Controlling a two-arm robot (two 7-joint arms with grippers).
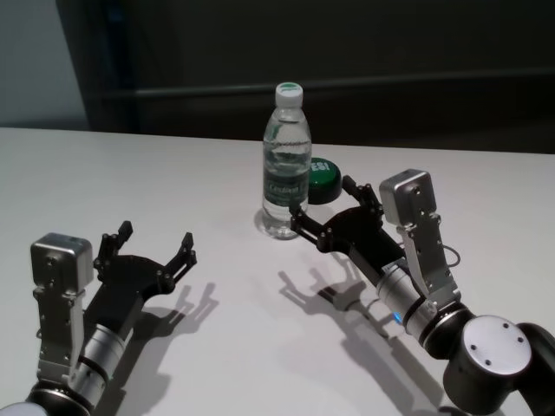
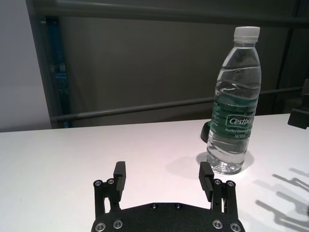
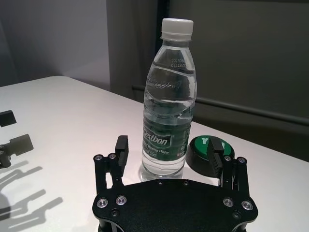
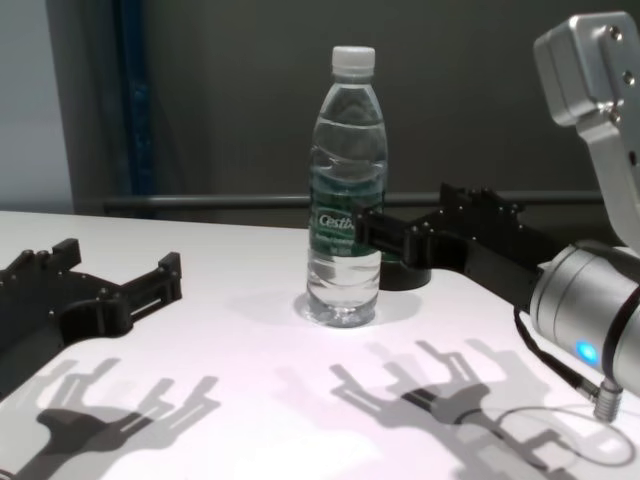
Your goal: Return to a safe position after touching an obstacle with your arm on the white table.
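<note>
The obstacle (image 1: 286, 165), a clear water bottle with a white cap and a green label band, stands upright on the white table (image 1: 130, 173). My right gripper (image 1: 325, 201) is open just in front of it, one finger close beside the bottle's label; whether it touches, I cannot tell. In the right wrist view the bottle (image 3: 169, 111) rises just beyond the open right gripper (image 3: 168, 152). The chest view shows the bottle (image 4: 345, 190) with the right gripper (image 4: 405, 225) reaching up to it. My left gripper (image 1: 156, 236) rests open and empty low on the left, well away from the bottle (image 2: 235, 96).
A low green button (image 1: 324, 173) on a black base sits right behind the bottle, near my right gripper's outer finger. The button (image 3: 212, 145) also shows in the right wrist view. A dark wall with a rail runs behind the table's far edge.
</note>
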